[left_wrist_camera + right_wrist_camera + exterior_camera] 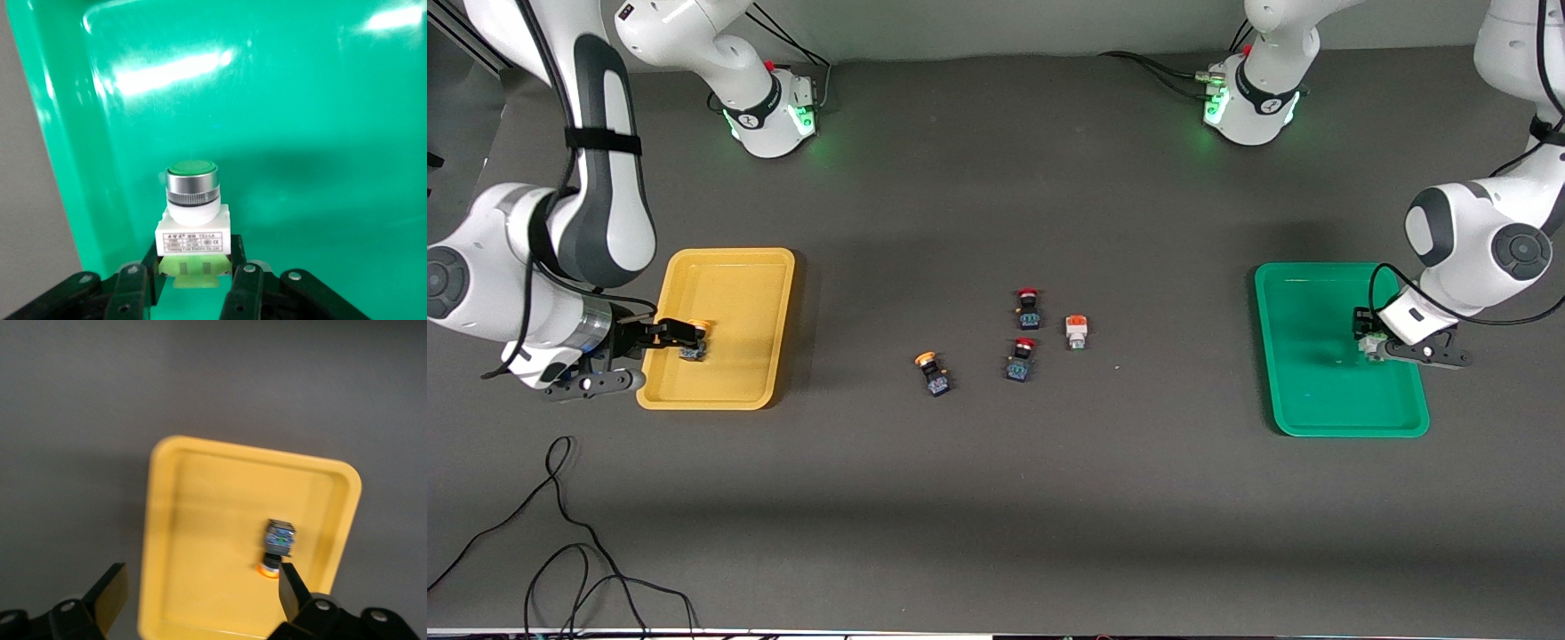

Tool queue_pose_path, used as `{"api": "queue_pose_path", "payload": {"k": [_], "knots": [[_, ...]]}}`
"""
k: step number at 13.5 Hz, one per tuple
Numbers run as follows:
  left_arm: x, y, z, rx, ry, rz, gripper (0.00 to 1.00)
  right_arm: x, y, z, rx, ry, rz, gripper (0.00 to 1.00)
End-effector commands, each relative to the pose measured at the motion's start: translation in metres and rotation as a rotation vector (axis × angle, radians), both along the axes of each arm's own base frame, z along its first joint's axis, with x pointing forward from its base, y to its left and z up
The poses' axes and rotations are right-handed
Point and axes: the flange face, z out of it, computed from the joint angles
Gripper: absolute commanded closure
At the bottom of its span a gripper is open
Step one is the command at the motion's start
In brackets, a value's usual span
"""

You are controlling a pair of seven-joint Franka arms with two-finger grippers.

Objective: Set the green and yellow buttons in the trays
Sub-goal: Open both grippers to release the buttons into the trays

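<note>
My left gripper [193, 261] is shut on a green button [192, 200], which has a round green cap on a white body. It holds the button by its pale-green base over the green tray [300, 120]. In the front view this gripper [1368, 338] is over the green tray [1303, 356] at the left arm's end. My right gripper [679, 335] stands open over the yellow tray [734, 284], its fingers apart [200, 590]. A yellow button [277, 545] lies in that tray, beside one fingertip. Another yellow button [934, 373] lies on the mat mid-table.
Two red-capped buttons [1028, 307] [1020, 358] and a white-bodied button with an orange cap [1076, 331] lie mid-table near the loose yellow button. Black cables [560, 551] trail over the mat's near edge at the right arm's end. The arm bases [769, 111] [1249, 102] stand along the mat's edge farthest from the front camera.
</note>
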Motion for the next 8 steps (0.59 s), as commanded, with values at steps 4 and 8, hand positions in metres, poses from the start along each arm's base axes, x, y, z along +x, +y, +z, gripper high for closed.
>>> {"api": "queue_pose_path", "payload": {"k": [4, 8], "knots": [[-0.005, -0.005, -0.019, -0.011, 0.02, 0.142, 1.0, 0.023, 0.195, -0.022, -0.042, 0.004, 0.088, 0.0], [-0.003, -0.003, -0.019, -0.008, 0.02, 0.103, 0.0, 0.017, 0.321, -0.047, -0.003, -0.02, 0.223, 0.0]]}}
